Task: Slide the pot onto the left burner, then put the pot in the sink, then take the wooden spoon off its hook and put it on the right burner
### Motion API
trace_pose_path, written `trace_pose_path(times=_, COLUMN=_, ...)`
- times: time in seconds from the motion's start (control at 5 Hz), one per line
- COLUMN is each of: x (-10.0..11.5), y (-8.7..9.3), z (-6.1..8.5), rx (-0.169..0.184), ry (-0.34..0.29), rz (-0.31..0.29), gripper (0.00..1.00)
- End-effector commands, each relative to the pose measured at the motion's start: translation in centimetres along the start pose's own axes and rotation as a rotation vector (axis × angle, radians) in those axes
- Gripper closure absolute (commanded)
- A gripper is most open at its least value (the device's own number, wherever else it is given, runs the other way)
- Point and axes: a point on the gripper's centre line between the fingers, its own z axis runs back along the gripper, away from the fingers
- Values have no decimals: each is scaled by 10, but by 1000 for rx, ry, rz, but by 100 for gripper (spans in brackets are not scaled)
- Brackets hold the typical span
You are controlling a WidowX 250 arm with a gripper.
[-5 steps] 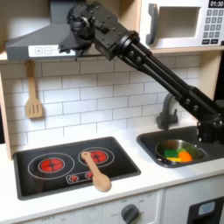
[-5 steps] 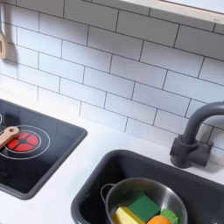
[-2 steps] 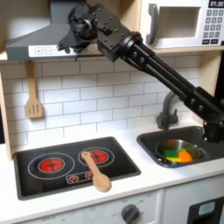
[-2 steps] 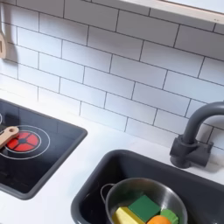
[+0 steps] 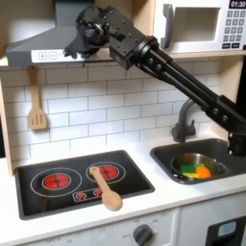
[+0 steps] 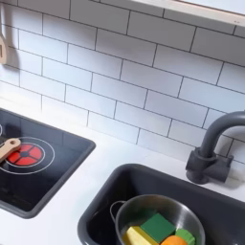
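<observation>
The wooden spoon [image 5: 104,185] lies on the burner nearer the sink, bowl toward the counter's front edge; its handle tip [image 6: 8,148] pokes in at the second exterior view's left edge. The shiny pot [image 5: 195,168] sits in the dark sink [image 5: 226,154] with toy vegetables inside; it also shows as the pot [image 6: 158,223] in the sink basin [image 6: 100,206]. My gripper [image 5: 75,35] hangs high by the range hood, far above the stove, looking open and empty.
A slotted wooden spatula [image 5: 36,102] hangs on the tiled wall in the first exterior view's left. The black stove [image 5: 38,187] has two red burners. A dark arched faucet [image 6: 214,144] stands behind the sink. A microwave [image 5: 197,24] sits up right.
The arm's lower part has swung a little toward the first exterior view's right. The gripper stays high by the hood. Spoon and pot have not moved.
</observation>
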Motion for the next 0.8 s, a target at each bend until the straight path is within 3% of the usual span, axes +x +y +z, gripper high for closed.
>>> trace_pose_path(times=0.0, x=-16, y=4, z=-3, rx=12, ry=6, rz=6, gripper=100)
trace_pose_path(times=0.2, x=-24, y=7, z=-13, rx=14, ry=27, rz=14, gripper=100)
trace_pose_path(times=0.4, x=-20, y=5, z=-13, rx=4, ry=20, rz=16, gripper=100)
trace_pose_path(times=0.6, x=-29, y=11, z=-7, rx=28, ry=62, rz=24, gripper=100)
